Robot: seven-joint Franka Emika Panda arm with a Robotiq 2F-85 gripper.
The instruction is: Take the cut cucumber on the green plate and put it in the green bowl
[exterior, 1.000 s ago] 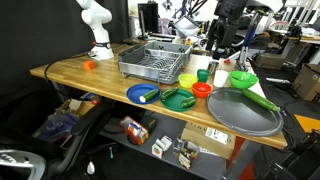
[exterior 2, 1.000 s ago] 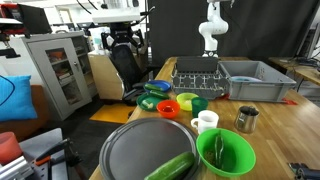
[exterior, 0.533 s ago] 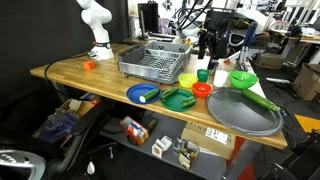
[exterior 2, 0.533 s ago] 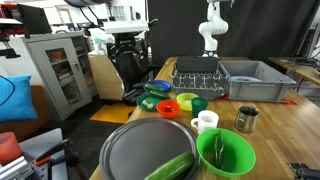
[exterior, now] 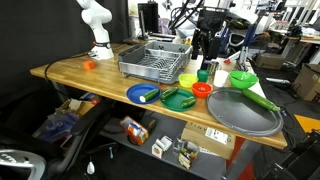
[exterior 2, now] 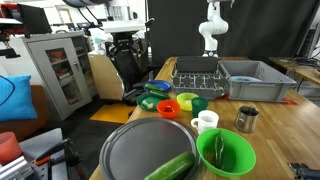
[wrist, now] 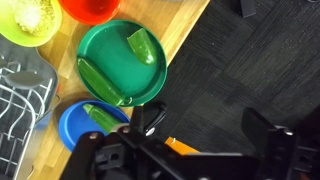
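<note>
Flanking the green plate (wrist: pixel 115 50): blue plate (wrist: pixel 70 127), red bowl (wrist: pixel 90 8).

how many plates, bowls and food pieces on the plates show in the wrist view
plates: 2, the green plate and the blue plate
bowls: 2, the orange-red bowl and the yellow-green bowl
food pieces: 3, the cut cucumber and a longer green piece on the green plate, a paler piece on the blue plate
total: 7
</note>
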